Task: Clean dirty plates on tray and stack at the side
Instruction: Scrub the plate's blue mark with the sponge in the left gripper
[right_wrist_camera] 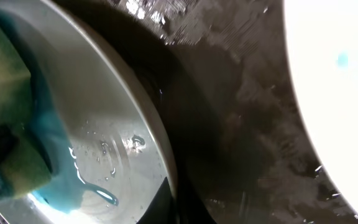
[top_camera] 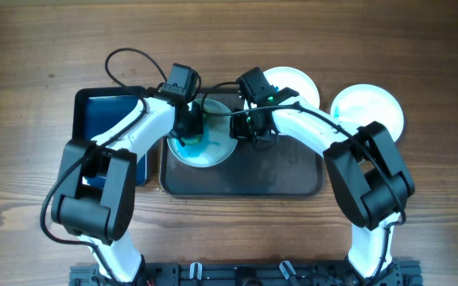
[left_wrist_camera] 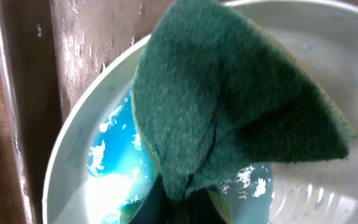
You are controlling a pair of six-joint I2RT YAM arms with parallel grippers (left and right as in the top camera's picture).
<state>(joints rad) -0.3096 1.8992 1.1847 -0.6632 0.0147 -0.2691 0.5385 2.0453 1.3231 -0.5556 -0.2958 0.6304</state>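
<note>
One white plate (top_camera: 213,147) with smeared blue-teal liquid sits at the left end of the dark tray (top_camera: 277,175). My left gripper (top_camera: 191,127) is shut on a green sponge (left_wrist_camera: 229,106) and presses it onto this plate (left_wrist_camera: 79,130) beside the blue puddle (left_wrist_camera: 114,165). My right gripper (top_camera: 250,131) is shut on the plate's right rim (right_wrist_camera: 166,168), one finger inside the rim. A second plate (top_camera: 296,83) lies at the tray's back right edge and also shows in the right wrist view (right_wrist_camera: 334,81). A third plate (top_camera: 368,111) lies on the wood tabletop to the right.
A smaller black tray with a blue bottom (top_camera: 106,119) stands left of the big tray, under my left arm. The big tray's floor (right_wrist_camera: 229,112) looks wet and streaked. Bare wood tabletop (top_camera: 38,79) surrounds both trays.
</note>
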